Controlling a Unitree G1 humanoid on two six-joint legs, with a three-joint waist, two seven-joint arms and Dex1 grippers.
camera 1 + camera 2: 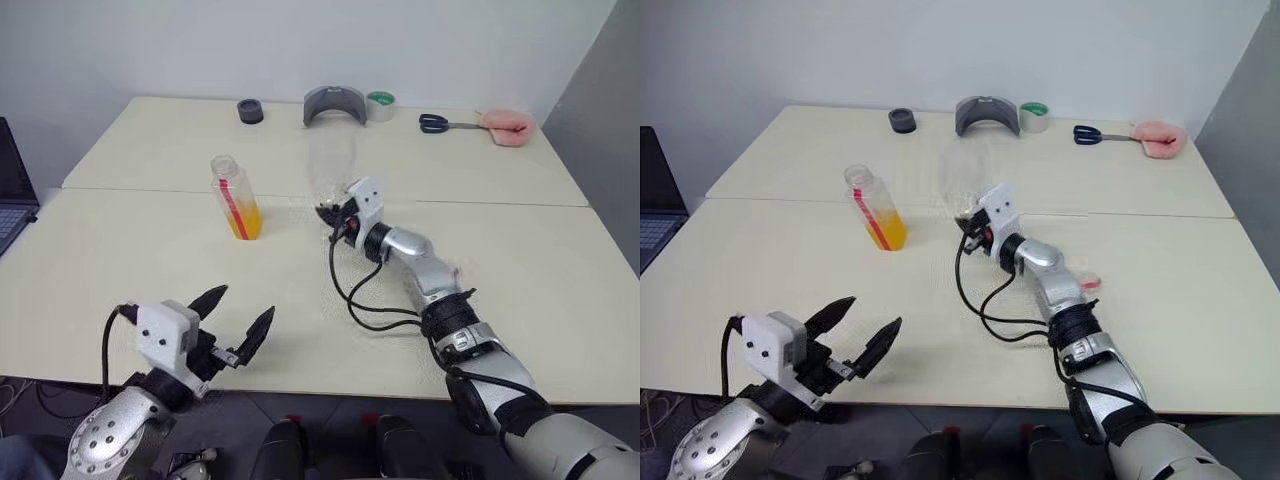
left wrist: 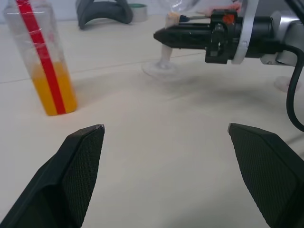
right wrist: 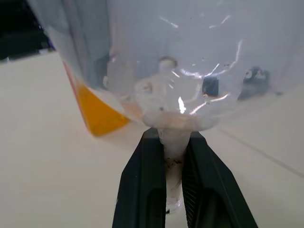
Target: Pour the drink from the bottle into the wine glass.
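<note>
The bottle [image 1: 237, 198] stands uncapped on the table, a red stripe down its side and the orange drink [image 1: 246, 221] filling its lower part. To its right the clear wine glass [image 1: 331, 168] is held up off the table. My right gripper [image 1: 325, 212] reaches in level and is shut on the glass's stem [image 3: 173, 142], just under the bowl [image 3: 190, 57]. My left gripper [image 1: 248, 300] hangs open near the table's front edge, well short of the bottle, with nothing between its fingers [image 2: 80, 166].
Along the far edge lie a black ring [image 1: 250, 111], a grey curved piece [image 1: 335, 103], a green-and-white tape roll [image 1: 380, 105], scissors [image 1: 440, 123] and a pink object [image 1: 508, 125]. A laptop [image 1: 12, 190] sits off the table's left side.
</note>
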